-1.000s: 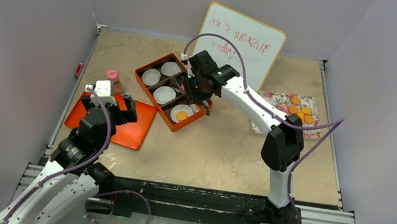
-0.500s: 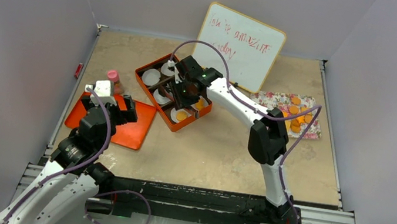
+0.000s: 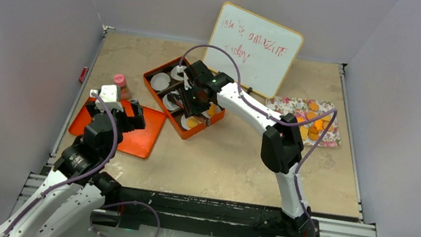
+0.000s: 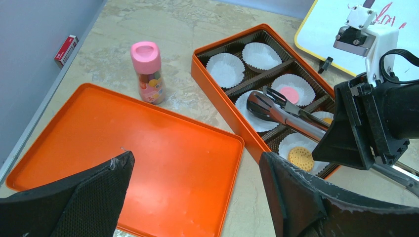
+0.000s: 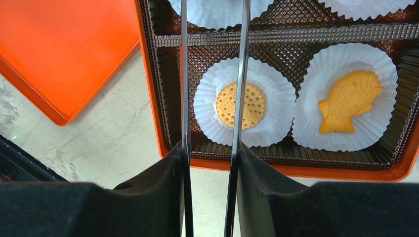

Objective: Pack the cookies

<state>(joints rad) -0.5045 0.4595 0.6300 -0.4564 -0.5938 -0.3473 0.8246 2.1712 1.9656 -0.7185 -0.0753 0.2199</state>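
An orange box [image 3: 158, 95] holds white paper cups. A round orange cookie [image 5: 240, 104] lies in a near cup and also shows in the left wrist view [image 4: 301, 157]. A fish-shaped orange cookie [image 5: 348, 100] lies beside it. A pink cookie [image 4: 291, 92] lies in a middle cup. Several loose cookies [image 3: 314, 124] lie on a floral napkin at the right. My right gripper [image 3: 196, 94] is shut on metal tongs [image 4: 286, 114] over the box. The tongs' arms stand apart over the round cookie's cup [image 5: 208, 163]. My left gripper [image 4: 197, 197] is open over an orange lid [image 4: 123, 158].
A pink-capped bottle [image 4: 147, 71] stands between the lid and the box. A whiteboard [image 3: 256, 47] leans on the back wall behind the box. A small red box [image 4: 65, 49] lies by the left wall. The floral napkin [image 3: 333, 142] lies at the right.
My right arm has swung left and a little nearer with the tongs, from the box's right side to over its middle. The left arm has not moved.
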